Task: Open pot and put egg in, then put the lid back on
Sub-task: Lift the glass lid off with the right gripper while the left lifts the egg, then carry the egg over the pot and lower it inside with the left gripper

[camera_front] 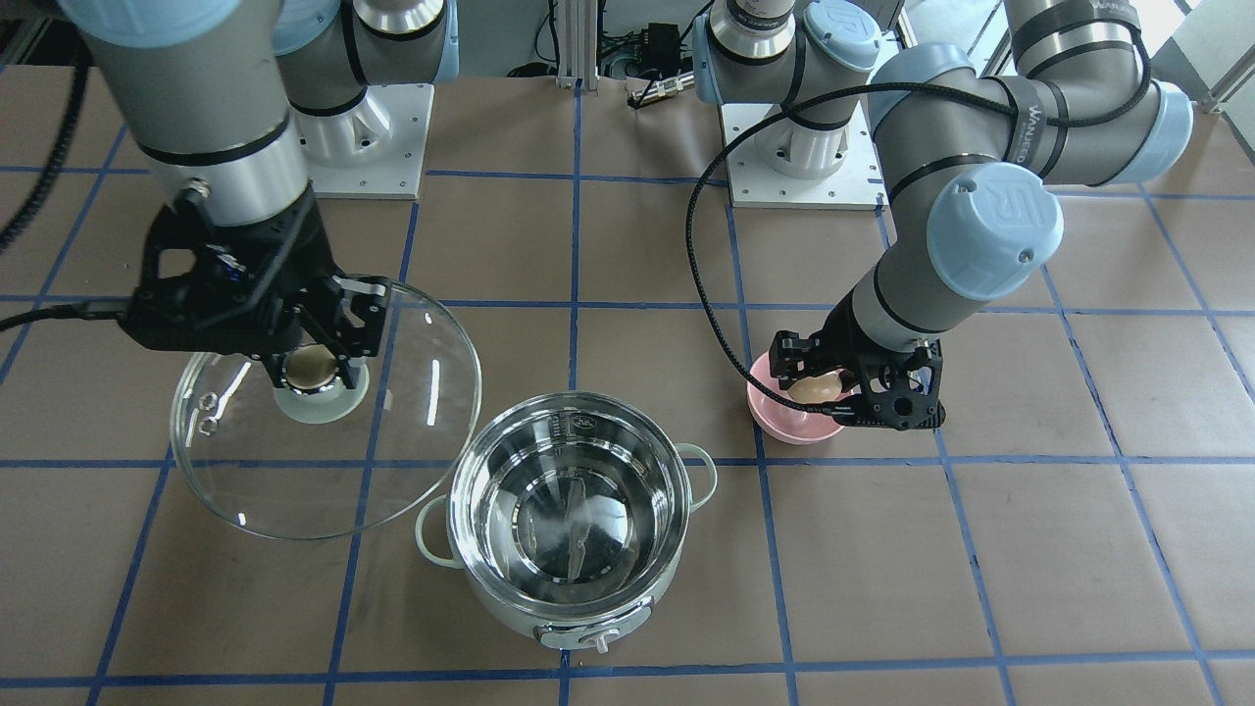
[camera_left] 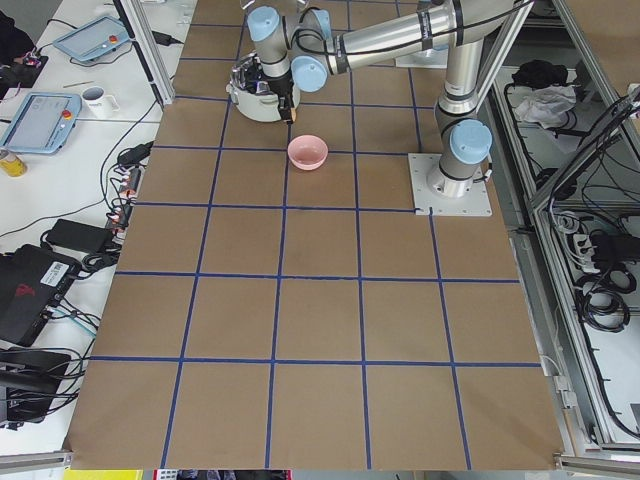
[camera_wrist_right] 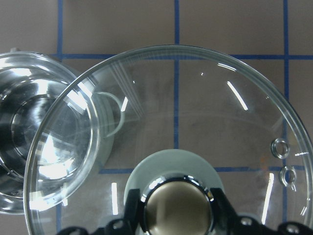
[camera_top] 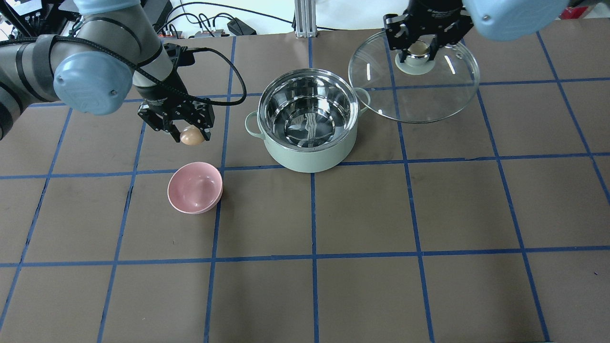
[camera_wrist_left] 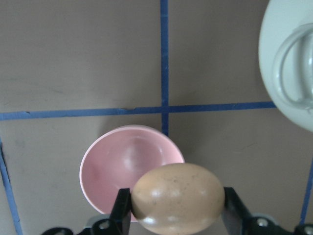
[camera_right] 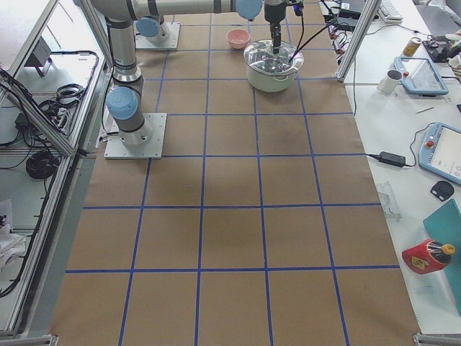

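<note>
Your left gripper (camera_front: 833,390) is clamped on the egg (camera_top: 191,137), one finger on each end of the tan-brown oval. The egg hangs in the air above the pink bowl (camera_top: 195,186), clear of its rim. The bowl beneath has nothing in it.

To the robot's right of the bowl stands the pot (camera_top: 310,147), mint green, uncovered, with nothing in its shiny steel inside. The left wrist view shows one of its loop handles at the upper right edge, well apart from the egg.

Your right gripper (camera_front: 312,368) is closed around the gold-beige knob (camera_wrist_right: 177,208) of the lid (camera_top: 414,95). The clear glass dome is held out on the far side of the pot from the egg. In the right wrist view its rim overlaps the pot's edge and nearer handle, so it appears to be off the table (camera_top: 381,214) and a little above the pot.

By these views, the opening step is done and the egg step is in hand: picked up, not yet carried over.

The next move calls for taking the egg sideways to the robot's right until it is over the middle of the pot's mouth. It should then go low inside before the fingers part, since a drop onto steel could crack it. Keep the lid aside until the left arm is clear, then bring it back and centre it on the rim.
</note>
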